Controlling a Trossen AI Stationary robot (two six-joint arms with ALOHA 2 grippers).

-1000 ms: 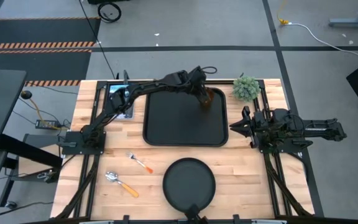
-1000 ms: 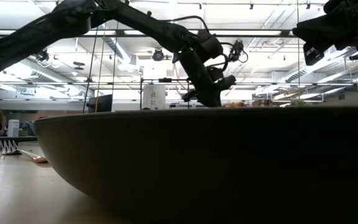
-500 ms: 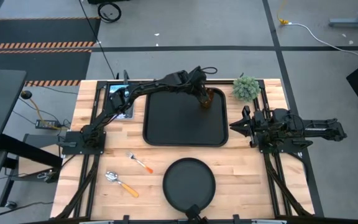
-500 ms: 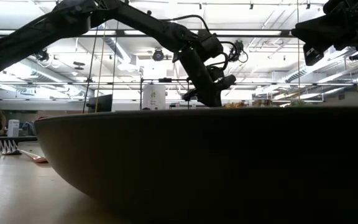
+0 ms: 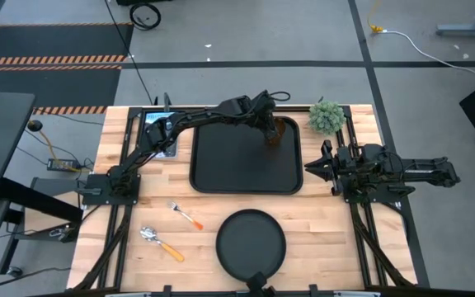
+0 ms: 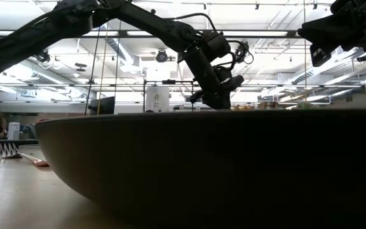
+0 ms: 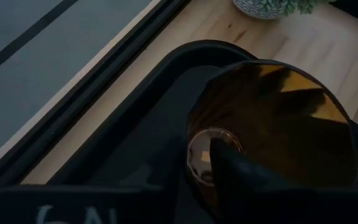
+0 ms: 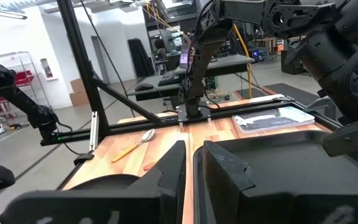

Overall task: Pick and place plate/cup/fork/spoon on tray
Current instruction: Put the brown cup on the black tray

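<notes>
Left gripper jaws are releasing the cup, one finger inside, over the tray corner. Lift clear after releasing. Right gripper jaws nearly closed, empty.

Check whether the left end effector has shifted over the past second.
Yes, slightly. In the low view the left end effector has edged to the picture's right against the white column behind it, with the cup in the tray corner.

Amber-brown cup – black tray, black plate; orange-handled fork and spoon.
</notes>
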